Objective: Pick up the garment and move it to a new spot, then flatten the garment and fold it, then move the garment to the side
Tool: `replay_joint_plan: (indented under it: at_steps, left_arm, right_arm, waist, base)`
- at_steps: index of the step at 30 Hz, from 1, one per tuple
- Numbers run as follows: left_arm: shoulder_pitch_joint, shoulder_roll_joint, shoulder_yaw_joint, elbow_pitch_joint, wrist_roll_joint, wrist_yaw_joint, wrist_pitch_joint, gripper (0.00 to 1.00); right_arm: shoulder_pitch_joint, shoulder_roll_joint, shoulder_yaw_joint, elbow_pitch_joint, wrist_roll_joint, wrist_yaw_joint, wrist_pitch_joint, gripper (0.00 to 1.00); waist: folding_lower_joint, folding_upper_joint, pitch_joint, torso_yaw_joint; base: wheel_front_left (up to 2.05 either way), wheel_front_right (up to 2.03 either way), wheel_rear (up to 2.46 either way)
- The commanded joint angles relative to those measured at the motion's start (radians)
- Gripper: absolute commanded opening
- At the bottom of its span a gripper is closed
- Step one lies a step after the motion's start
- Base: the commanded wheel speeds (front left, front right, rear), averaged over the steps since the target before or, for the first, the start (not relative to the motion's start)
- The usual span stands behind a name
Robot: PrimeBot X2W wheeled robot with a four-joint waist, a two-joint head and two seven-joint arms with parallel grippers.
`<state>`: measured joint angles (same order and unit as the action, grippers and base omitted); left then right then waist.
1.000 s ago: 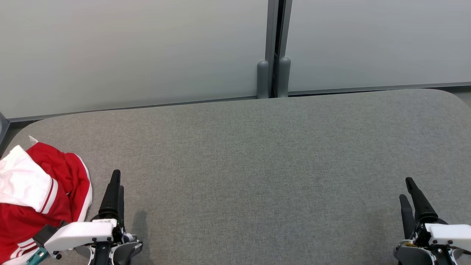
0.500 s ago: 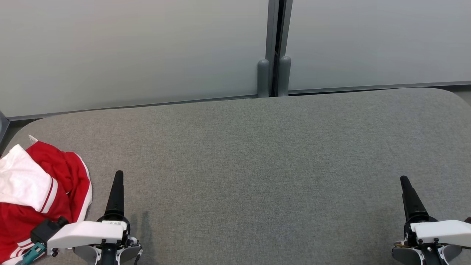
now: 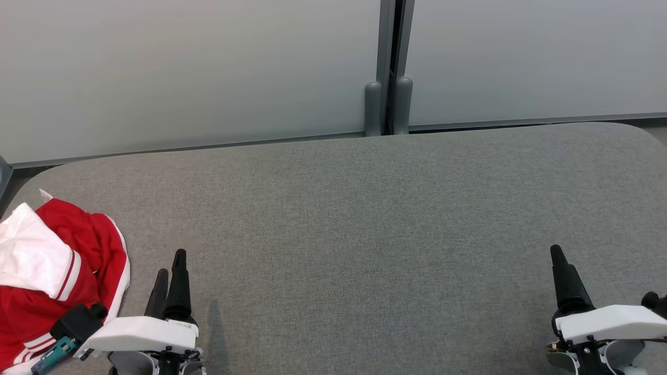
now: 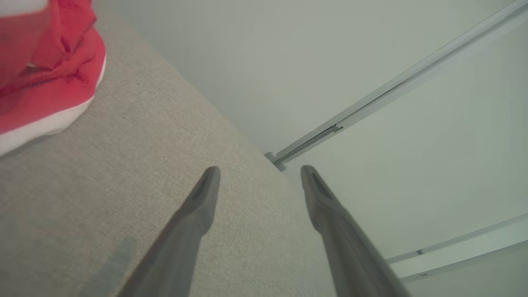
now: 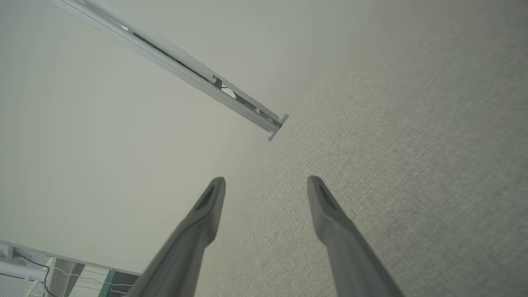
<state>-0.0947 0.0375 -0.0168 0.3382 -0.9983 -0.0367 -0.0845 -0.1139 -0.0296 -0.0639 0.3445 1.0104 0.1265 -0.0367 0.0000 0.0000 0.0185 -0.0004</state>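
The garment is a crumpled heap of red cloth with white panels and stripes, lying at the left end of the grey table. In the left wrist view the garment fills the upper left corner. My left gripper hovers just right of the heap near the front edge, open, with nothing between its fingers. My right gripper is far off at the table's right front, also open and empty, its fingers spread over bare cloth.
A pale partition wall runs along the table's far edge, with a grey post pair at its seam. The table has rounded corners; its left edge lies just beyond the garment.
Both wrists have rolled, so the left gripper's two fingers now show side by side. The left gripper has drifted slightly right, the right gripper slightly left. The garment lies as before.
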Motion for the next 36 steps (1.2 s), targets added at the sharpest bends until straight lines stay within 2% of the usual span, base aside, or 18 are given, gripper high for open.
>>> replay_joint_plan:
  at_steps: [1, 7, 24, 36]
  left_arm:
    - [-0.009, 0.008, -0.001, -0.012, 0.039, 0.005, -0.010, 1.00]
    - [-0.001, 0.011, -0.005, -0.015, 0.157, 0.025, -0.027, 1.00]
    - [0.008, 0.034, -0.048, -0.007, 0.440, 0.045, -0.070, 1.00]
    - [0.013, 0.045, -0.063, -0.018, 0.576, 0.059, -0.097, 1.00]
  right_arm:
    - [-0.024, -0.010, 0.004, -0.012, -0.043, 0.004, -0.013, 1.00]
    - [-0.024, -0.012, 0.017, -0.014, -0.155, 0.005, -0.035, 1.00]
    - [-0.031, -0.015, 0.034, 0.017, -0.375, 0.005, -0.088, 1.00]
    - [-0.029, -0.018, 0.055, 0.037, -0.501, 0.005, -0.123, 1.00]
  waist:
    - [0.0000, 0.0000, 0.000, 0.000]
    - [0.0000, 0.0000, 0.004, 0.002]
    - [0.0000, 0.0000, 0.007, 0.007]
    - [0.0000, 0.0000, 0.008, 0.012]
  base:
    - [0.00, 0.00, 0.00]
    - [0.00, 0.00, 0.00]
    - [0.00, 0.00, 0.00]
    - [0.00, 0.00, 0.00]
